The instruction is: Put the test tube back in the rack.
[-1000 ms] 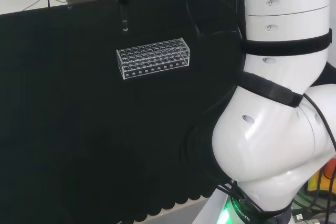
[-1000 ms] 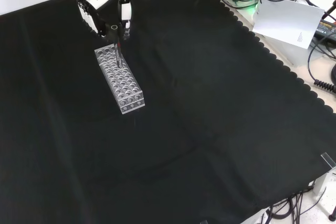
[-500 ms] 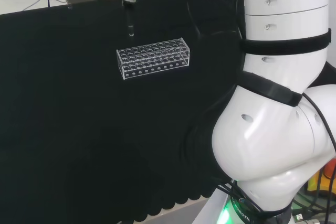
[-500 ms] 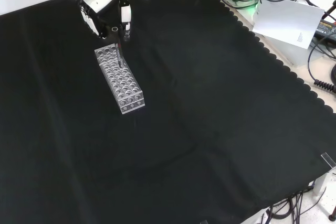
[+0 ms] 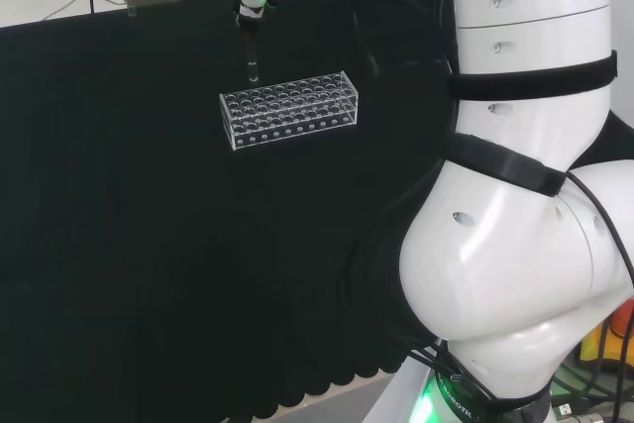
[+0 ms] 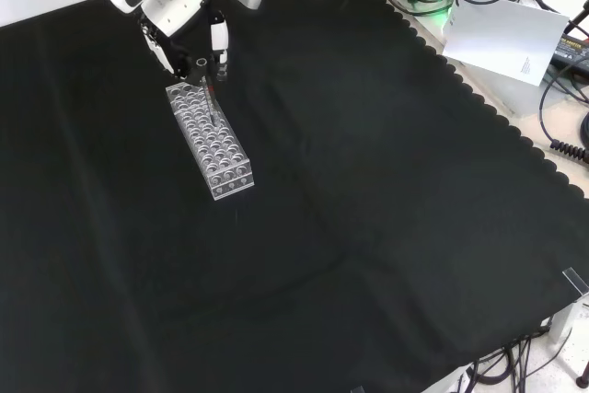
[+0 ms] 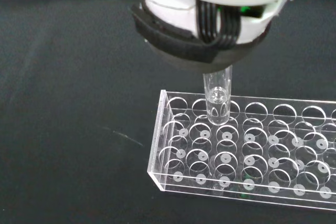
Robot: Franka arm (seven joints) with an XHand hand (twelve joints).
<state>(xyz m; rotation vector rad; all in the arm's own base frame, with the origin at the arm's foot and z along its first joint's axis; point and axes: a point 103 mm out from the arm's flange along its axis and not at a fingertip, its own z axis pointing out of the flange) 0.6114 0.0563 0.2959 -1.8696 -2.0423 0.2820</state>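
**Test tube poised over the rack**

While my hand (image 6: 189, 20) hangs above the far end of the clear rack (image 6: 210, 138) in the front view, my fingers (image 6: 219, 41) are curled in a pinch on the upright test tube (image 7: 217, 97). Seen from the wrist, the tube's rounded lower end sits over a hole in the rack's outer row, near one end; whether it has entered the hole I cannot tell. From the head view the tube (image 5: 252, 54) hangs just over the rack's far edge, off the black cloth (image 5: 119, 245).
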